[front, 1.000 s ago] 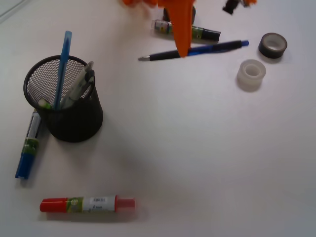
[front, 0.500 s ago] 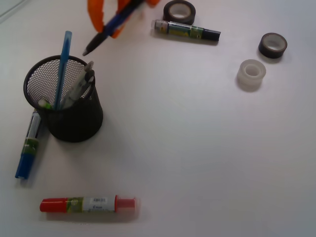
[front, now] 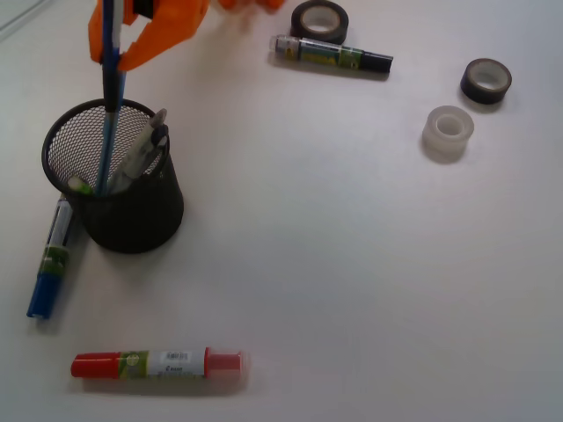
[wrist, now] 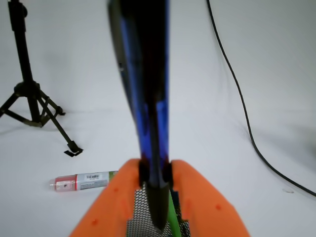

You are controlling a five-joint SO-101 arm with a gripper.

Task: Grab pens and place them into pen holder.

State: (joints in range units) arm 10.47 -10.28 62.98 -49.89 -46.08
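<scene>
White table [front: 352,264]: mesh pen holder [front: 132,207], three markers [front: 157,363], three tape rolls [front: 448,133].

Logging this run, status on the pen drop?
Gripper shut on dark blue pen, tip just above pen holder rim. Other pens already inside. Nothing blocking the opening.
</scene>
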